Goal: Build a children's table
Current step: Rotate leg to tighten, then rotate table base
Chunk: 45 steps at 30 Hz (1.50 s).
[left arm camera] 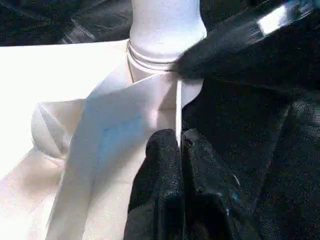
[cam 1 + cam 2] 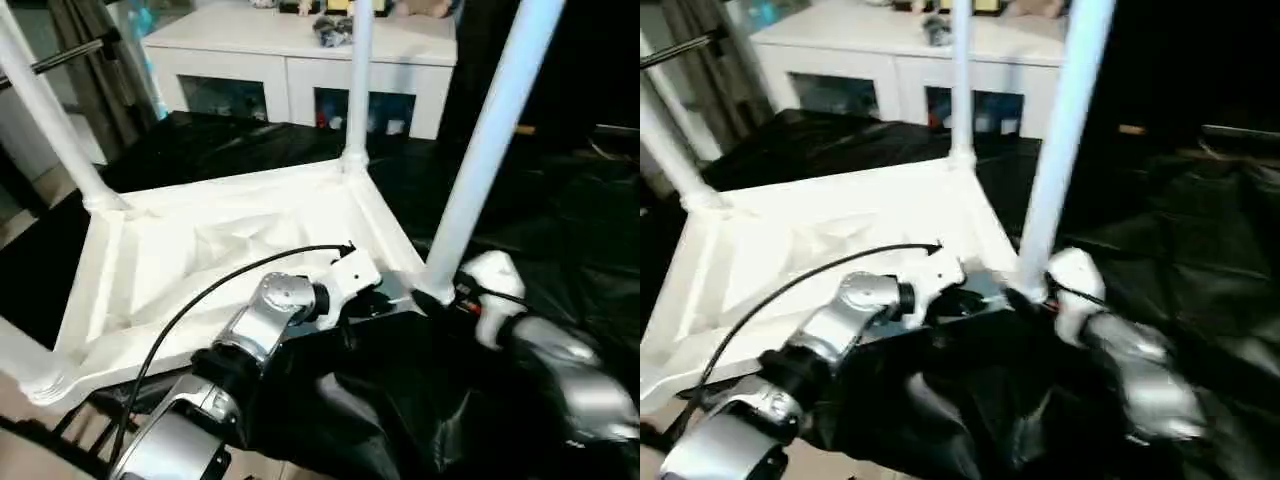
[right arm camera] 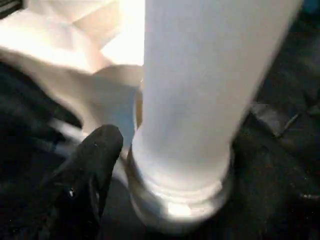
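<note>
The white tabletop (image 2: 200,250) lies upside down on black cloth, ribbed underside up. Legs stand in all of its corner sockets: far left (image 2: 50,120), far right (image 2: 360,80), near right (image 2: 490,150) and near left (image 2: 20,360). My left gripper (image 1: 180,145) is shut on the thin rim of the tabletop, just beside the near-right socket (image 1: 160,55). My right gripper (image 2: 450,295) sits low against the base of the near-right leg (image 3: 200,100), where the leg enters its socket. That leg fills the right wrist view and hides most of the gripper.
Black cloth (image 2: 560,210) covers the floor around and under the tabletop. A white cabinet with glass doors (image 2: 300,70) stands behind, with small objects on top. Curtains (image 2: 90,60) hang at the far left. A black cable (image 2: 200,295) arcs over my left forearm.
</note>
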{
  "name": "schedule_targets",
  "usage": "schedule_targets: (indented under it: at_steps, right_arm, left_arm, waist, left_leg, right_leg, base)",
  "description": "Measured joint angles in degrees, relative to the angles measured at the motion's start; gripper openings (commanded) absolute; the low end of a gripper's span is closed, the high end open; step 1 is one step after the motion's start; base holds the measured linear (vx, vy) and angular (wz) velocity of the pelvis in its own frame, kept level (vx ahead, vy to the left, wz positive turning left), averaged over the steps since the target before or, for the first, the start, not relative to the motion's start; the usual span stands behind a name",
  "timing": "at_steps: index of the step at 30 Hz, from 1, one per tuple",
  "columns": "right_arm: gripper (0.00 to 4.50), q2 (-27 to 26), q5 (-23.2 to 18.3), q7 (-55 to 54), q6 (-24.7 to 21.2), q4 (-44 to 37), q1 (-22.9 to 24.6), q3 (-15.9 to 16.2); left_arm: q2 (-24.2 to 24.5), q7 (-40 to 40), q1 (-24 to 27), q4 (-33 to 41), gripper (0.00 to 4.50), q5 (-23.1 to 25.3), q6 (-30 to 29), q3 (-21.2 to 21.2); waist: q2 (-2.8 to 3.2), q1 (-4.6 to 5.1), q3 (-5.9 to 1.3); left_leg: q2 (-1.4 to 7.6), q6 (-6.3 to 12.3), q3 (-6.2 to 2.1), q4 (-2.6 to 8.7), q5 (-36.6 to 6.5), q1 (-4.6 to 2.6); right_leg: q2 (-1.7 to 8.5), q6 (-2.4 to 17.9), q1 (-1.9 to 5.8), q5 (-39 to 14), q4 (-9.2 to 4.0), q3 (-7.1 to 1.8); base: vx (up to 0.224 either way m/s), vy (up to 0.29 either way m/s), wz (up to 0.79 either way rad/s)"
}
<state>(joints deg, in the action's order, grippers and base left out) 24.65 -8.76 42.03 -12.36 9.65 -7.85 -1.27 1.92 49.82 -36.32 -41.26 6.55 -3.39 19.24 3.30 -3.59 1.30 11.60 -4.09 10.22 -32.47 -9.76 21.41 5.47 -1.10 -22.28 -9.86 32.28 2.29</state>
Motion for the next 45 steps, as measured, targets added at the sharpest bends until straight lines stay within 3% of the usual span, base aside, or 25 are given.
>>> schedule_targets:
  at_steps: [4,11,12,15,18,21,22,23,26,29,32,38,41,45]
  right_arm:
    - [3.71,6.89,-5.45,12.4,-1.15,-4.1,4.47,-1.42]
    - [3.71,11.58,-11.44,19.24,-6.35,-7.67,5.63,-3.41]
    - [3.79,11.94,-12.14,19.87,-7.41,-8.8,5.8,-3.39]
    - [3.79,11.21,-13.25,20.15,-8.47,-10.64,5.9,-2.64]
    - [3.8,7.9,-13.82,19.44,-9.16,-11.47,4.45,-0.46]
    - [3.8,6.37,-14.05,19.35,-9.61,-11.76,2.99,1.4]
    - [3.8,5.51,-13.83,18.73,-9.5,-11.5,2.03,1.87]
    - [3.8,3.0,-13.11,17.14,-8.72,-10.82,0.63,2.23]
    - [3.8,-0.21,-10.93,13.26,-6.95,-7.34,-1.49,3.41]
    - [3.8,-2.39,-9.47,10.51,-5.98,-4.76,-2.43,4.12]
    - [3.8,-5.18,-8.84,7.85,-5.51,-3.75,-3.55,4.93]
    - [3.8,-12.48,-6.79,-0.43,-3.71,-0.05,-5.94,5.62]
    - [3.8,-17.26,-6.31,-7.35,-2.2,3.01,-8.18,4.42]
    - [3.8,-21.79,-6.53,-17.18,-0.62,7.26,-11.29,0.2]
  left_arm:
    - [0.26,-1.31,-0.02,-0.05,0.0,0.15,0.24,-0.46]
    - [0.02,-1.38,0.17,0.28,0.0,0.07,1.06,-0.42]
    - [0.07,-1.17,0.53,0.83,0.27,-0.11,0.96,-0.44]
    - [0.29,0.23,2.63,3.95,0.27,-2.74,-0.45,-2.18]
    - [1.78,3.94,5.32,14.14,0.64,-8.21,-7.12,-3.68]
    - [4.72,6.88,7.84,23.61,0.81,-11.55,-13.58,-3.97]
    - [6.61,7.65,9.41,27.42,0.81,-12.63,-15.9,-4.46]
    - [11.14,9.46,12.67,34.17,1.0,-14.48,-19.61,-4.95]
    - [18.09,11.77,18.84,43.58,1.2,-16.21,-25.99,-7.23]
    - [21.01,12.61,22.67,48.12,1.51,-17.09,-29.37,-7.95]
    - [23.99,12.33,26.4,54.33,1.71,-18.08,-33.32,-9.66]
    - [27.53,8.16,33.51,63.73,2.24,-19.24,-40.86,-13.37]
    - [27.53,5.26,35.98,66.37,2.37,-19.12,-41.76,-14.95]
    - [27.51,2.19,39.72,67.61,2.67,-17.49,-41.34,-16.62]
  waist:
    - [-0.13,0.2,0.14]
    - [-0.01,0.12,0.2]
    - [0.0,0.11,0.2]
    - [-0.11,0.13,0.27]
    - [-0.47,0.12,0.45]
    - [-0.65,0.05,0.55]
    - [-0.71,0.07,0.58]
    - [-1.01,0.7,0.66]
    - [-1.81,0.69,0.91]
    - [-2.11,-0.07,1.03]
    - [-2.61,-0.23,1.05]
    - [-3.31,0.46,1.07]
    - [-3.38,0.5,1.08]
    - [-3.64,0.25,1.13]
  left_leg:
    - [0.21,0.01,0.15,0.13,0.0,-0.08]
    - [0.22,0.02,0.16,0.15,0.01,-0.02]
    - [0.21,0.02,0.16,0.16,0.01,-0.02]
    - [0.24,0.02,0.15,0.14,0.01,0.04]
    - [0.31,0.02,0.13,-0.23,0.02,0.7]
    - [0.33,0.3,0.16,-0.23,0.2,0.77]
    - [0.34,0.3,0.18,-0.21,0.2,0.78]
    - [0.37,0.31,0.2,-0.13,0.19,0.66]
    - [0.39,0.2,0.18,-0.05,0.16,0.63]
    - [0.35,-0.01,0.33,-0.13,0.04,0.69]
    - [0.35,-0.01,0.63,-0.24,0.04,0.66]
    - [0.38,-0.05,0.76,-0.23,0.04,0.48]
    - [0.38,-0.11,0.75,-0.21,0.07,0.4]
    - [0.36,-0.19,0.74,-0.21,0.12,0.31]
  right_leg:
    - [-0.07,-0.05,0.08,0.02,0.01,0.1]
    - [-0.06,-0.09,0.0,0.04,0.02,0.12]
    - [-0.06,-0.09,0.0,0.05,0.02,0.12]
    - [-0.06,-0.09,-0.11,0.05,0.11,0.15]
    - [-0.05,-0.18,-0.92,-0.04,0.85,0.1]
    - [-0.09,-0.13,-1.03,-0.1,0.86,0.07]
    - [-0.09,-0.13,-1.06,-0.11,0.86,0.06]
    - [-0.13,-0.11,-1.1,-0.15,0.95,0.04]
    - [-0.16,-0.17,-1.16,-0.23,1.0,0.14]
    - [-0.1,-0.16,-1.1,-0.23,0.97,0.04]
    - [-0.06,-0.16,-1.0,-0.22,0.98,-0.13]
    - [-0.09,-0.16,-0.98,-0.2,1.19,-0.2]
    - [-0.11,-0.18,-1.0,-0.21,1.37,-0.2]
    - [-0.1,-0.26,-1.0,-0.26,1.67,-0.27]
  base:
    - [0.0,0.0,0.0]
    - [0.0,0.0,0.0]
    - [0.0,0.0,0.0]
    - [0.0,0.0,0.0]
    - [0.0,0.0,0.0]
    - [0.0,0.0,0.0]
    - [0.0,0.0,0.0]
    - [0.0,0.0,0.0]
    - [0.0,0.0,0.0]
    - [0.0,0.0,0.0]
    - [0.0,0.0,0.0]
    - [0.0,0.0,0.0]
    - [0.0,0.0,0.0]
    - [0.0,0.0,0.0]
